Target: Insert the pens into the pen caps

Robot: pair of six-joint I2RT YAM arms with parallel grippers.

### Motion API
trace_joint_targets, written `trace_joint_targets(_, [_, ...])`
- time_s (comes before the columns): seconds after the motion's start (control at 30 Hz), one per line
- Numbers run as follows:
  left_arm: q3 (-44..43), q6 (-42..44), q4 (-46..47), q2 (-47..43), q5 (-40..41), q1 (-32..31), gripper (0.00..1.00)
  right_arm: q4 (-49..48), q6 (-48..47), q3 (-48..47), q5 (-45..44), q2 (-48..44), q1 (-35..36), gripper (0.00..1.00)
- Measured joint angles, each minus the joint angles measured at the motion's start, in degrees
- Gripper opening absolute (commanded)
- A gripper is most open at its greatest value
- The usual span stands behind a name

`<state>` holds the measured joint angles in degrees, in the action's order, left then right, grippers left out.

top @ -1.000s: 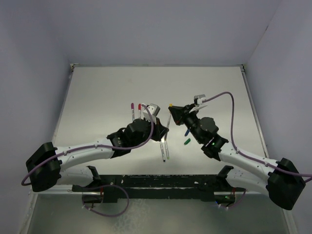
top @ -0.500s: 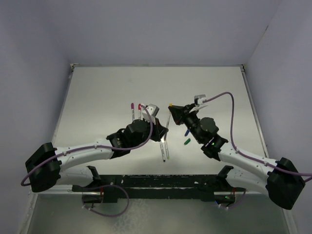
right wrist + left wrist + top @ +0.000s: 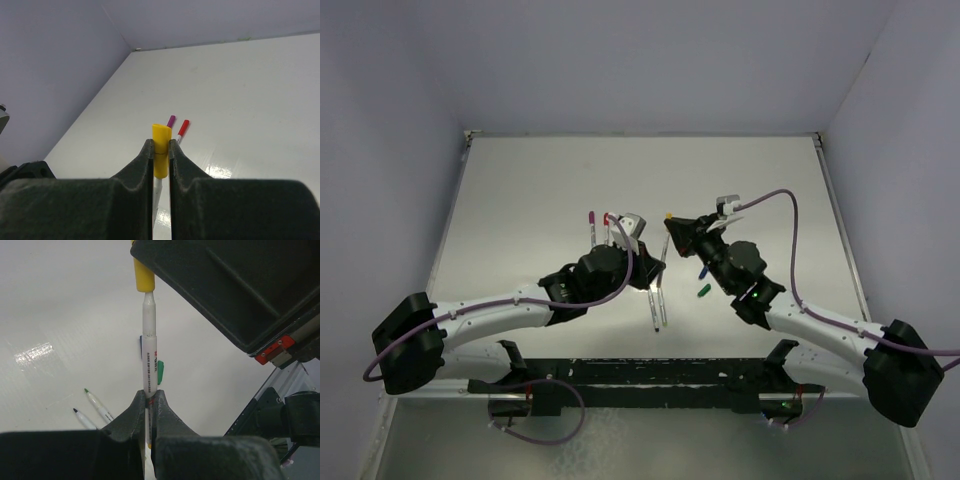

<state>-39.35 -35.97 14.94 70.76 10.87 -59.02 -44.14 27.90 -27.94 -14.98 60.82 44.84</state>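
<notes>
My left gripper (image 3: 149,396) is shut on a white pen (image 3: 149,355) and holds it above the table, tip pointing away. My right gripper (image 3: 160,143) is shut on the yellow cap (image 3: 161,131). In the left wrist view the yellow cap (image 3: 144,277) sits over the pen's tip, with a narrow white neck still showing below it. In the top view the two grippers (image 3: 655,262) (image 3: 672,230) meet at the table's middle. The pen (image 3: 157,192) shows between the right fingers, under the cap.
Two pens with magenta (image 3: 591,222) and red (image 3: 607,222) caps lie left of the grippers. A blue cap (image 3: 702,270) and a green cap (image 3: 703,290) lie under the right arm. Two uncapped pens (image 3: 654,305) lie nearer the bases, seen from the left wrist (image 3: 97,405).
My right gripper with the yellow cap has edged slightly left, toward the pen in my left gripper. The left arm has hardly moved.
</notes>
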Motion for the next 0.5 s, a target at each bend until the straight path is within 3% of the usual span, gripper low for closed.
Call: trace_joint_targets(0.5, [1.01,-0.96,1.51,-0.02,1.95,0.00,0.00,-0.87,1.40,1.07,1.27,0.04,0.00,0.00])
